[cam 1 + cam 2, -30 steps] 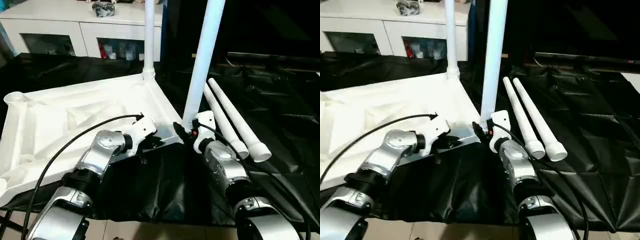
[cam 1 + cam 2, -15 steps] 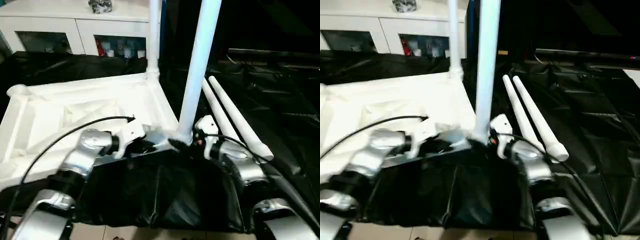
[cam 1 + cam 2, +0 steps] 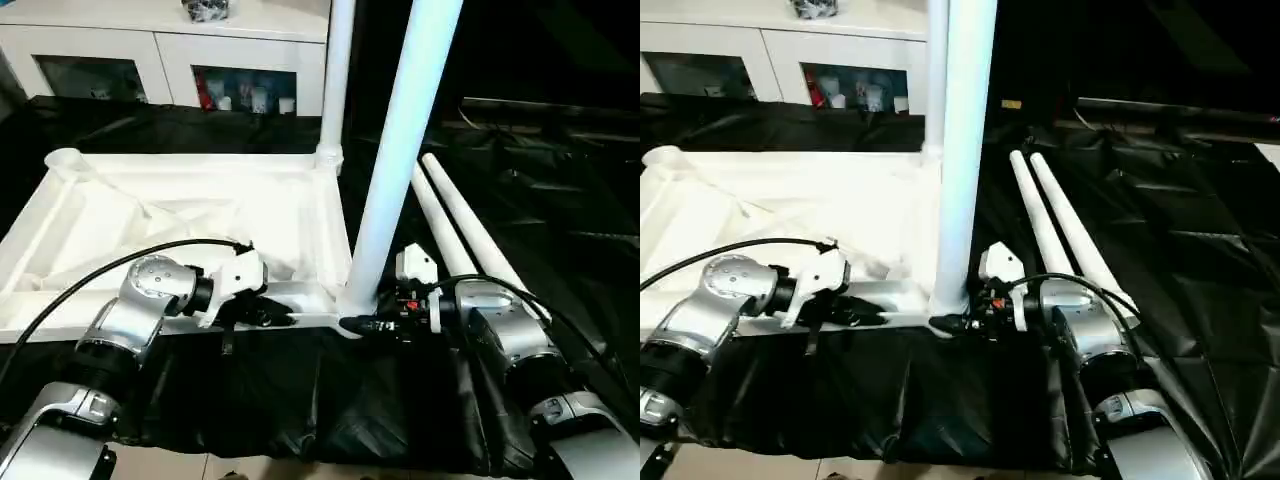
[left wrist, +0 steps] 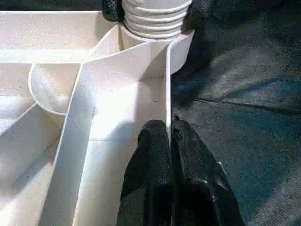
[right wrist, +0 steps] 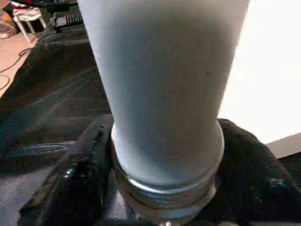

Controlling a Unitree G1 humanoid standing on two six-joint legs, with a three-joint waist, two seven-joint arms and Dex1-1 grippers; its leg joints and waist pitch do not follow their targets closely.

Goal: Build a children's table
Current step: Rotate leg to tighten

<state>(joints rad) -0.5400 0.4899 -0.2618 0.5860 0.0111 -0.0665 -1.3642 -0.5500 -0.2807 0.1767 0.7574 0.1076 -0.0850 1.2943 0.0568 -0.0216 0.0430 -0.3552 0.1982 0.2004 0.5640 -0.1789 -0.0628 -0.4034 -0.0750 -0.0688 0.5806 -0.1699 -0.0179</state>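
The tabletop (image 3: pixel 180 215) is plain white with a ribbed underside, and the upright leg (image 3: pixel 400 150) at its near corner is white too, bluish in shade. Two loose legs (image 3: pixel 470 235) are white. The cloth (image 3: pixel 560 200) beneath is black. Both forearms are silver with black cables.

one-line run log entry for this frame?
left gripper: shut on white plastic tabletop rim | right gripper: around upright white tube leg base
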